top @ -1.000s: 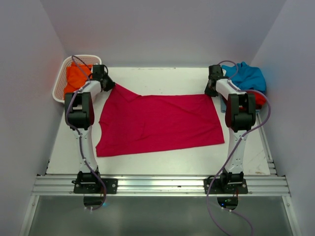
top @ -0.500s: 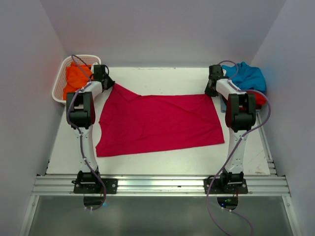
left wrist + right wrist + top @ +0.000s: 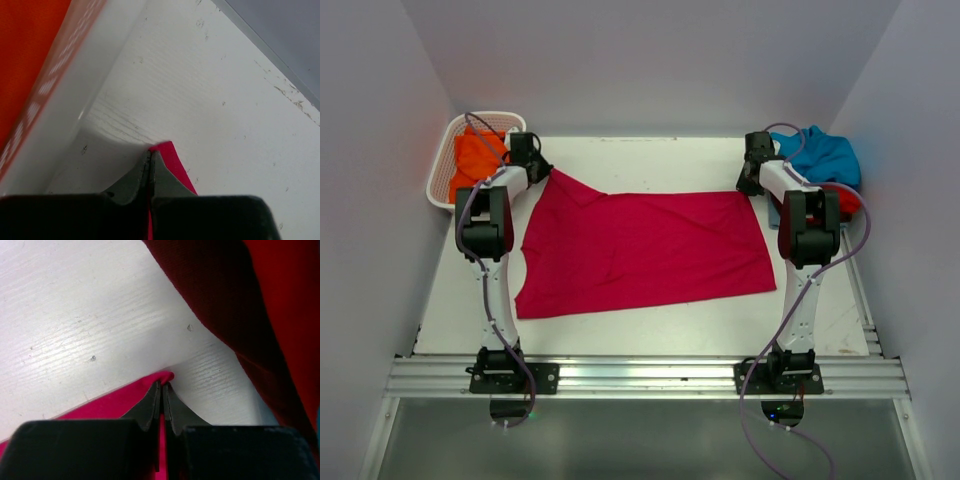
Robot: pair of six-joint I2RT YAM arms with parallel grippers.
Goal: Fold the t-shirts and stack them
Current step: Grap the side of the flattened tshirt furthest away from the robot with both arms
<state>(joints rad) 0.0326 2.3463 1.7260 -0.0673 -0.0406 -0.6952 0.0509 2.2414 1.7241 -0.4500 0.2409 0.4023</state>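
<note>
Far back, left claw (image 3: 149, 156) and right claw (image 3: 163, 386) apparently pinch crimson t-shirt (image 3: 650, 250) corners.

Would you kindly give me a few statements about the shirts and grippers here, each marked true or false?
The crimson-pink t-shirt lies spread out on the table. True.
The left gripper is open. False: it is shut on the shirt's far left corner.
The right gripper pinches the same shirt's far right corner. True.
The orange t-shirt lies on the table. False: it sits in the white basket.
The teal-blue t-shirt is at the far right. True.
</note>
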